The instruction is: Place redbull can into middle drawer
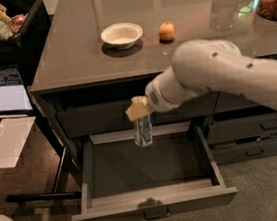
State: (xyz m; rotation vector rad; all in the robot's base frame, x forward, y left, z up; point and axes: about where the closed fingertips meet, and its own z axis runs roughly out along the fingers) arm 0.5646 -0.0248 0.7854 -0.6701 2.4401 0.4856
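The counter (81,54) was a wide dark grey cabinet with a smooth, shiny top, and it stood on a grey-brown carpet (269,187). On the top stood a white bowl (121,35), and just beside it, to the right, lay a small orange fruit (167,31). At the far right edge there was a clear container with something reddish inside (272,3).

To the left of the counter a black bin (19,39) held packets of snacks. Under it was a lit laptop screen (0,91), and a white sheet (6,141) lay in front of the screen. A black bar (43,196) lay low on the floor beside the cabinet. On the right side of the cabinet the narrower drawer fronts (261,127) were closed.

The middle drawer (155,208) was pulled far out, and its small loop handle (156,213) was at the centre of its front. Nothing lay on its dark floor.

The white arm (224,71) came in from the right, across the front of the counter, and it covered part of the upper drawer front (94,118). The gripper (139,110) was above the rear part of the open drawer and was closed on the top of the redbull can (142,129). The can hung upright under it, over the back of the drawer's floor. I could not tell whether its base touched the floor.
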